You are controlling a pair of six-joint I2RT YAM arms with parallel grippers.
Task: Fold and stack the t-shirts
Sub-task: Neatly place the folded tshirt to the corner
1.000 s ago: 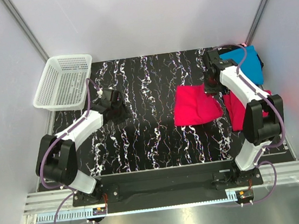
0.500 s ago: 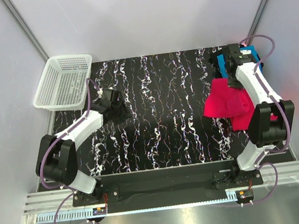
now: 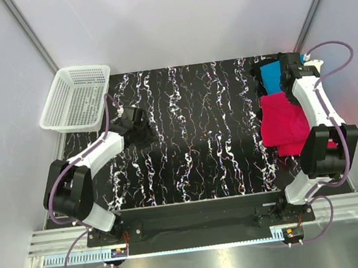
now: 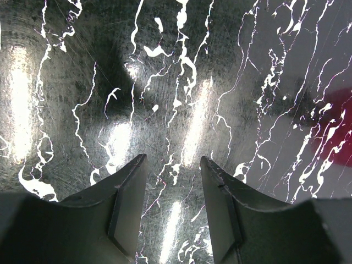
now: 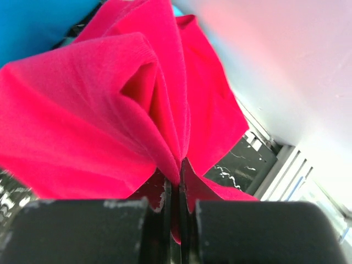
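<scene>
My right gripper (image 3: 289,86) is shut on the far edge of a folded pinkish-red t-shirt (image 3: 280,120) and holds it at the table's right side. In the right wrist view the cloth (image 5: 93,126) bunches out from between the closed fingers of the gripper (image 5: 180,165). This shirt lies over a second pinkish-red t-shirt (image 3: 293,147), which shows at its near edge. A turquoise-blue t-shirt (image 3: 269,73) lies just behind them, and it also shows in the right wrist view (image 5: 33,22). The black shirt peeks out from under the blue one. My left gripper (image 3: 141,136) is open and empty, low over bare table (image 4: 173,159).
A white mesh basket (image 3: 83,69) stands at the table's far left corner. The black marbled tabletop (image 3: 197,125) spans the space between the arms. Grey walls close in on both sides, and the right wall stands near the shirts.
My right gripper has carried the folded pinkish-red shirt from right of the table's middle over to the right, onto the second pinkish-red shirt. The left arm has not moved.
</scene>
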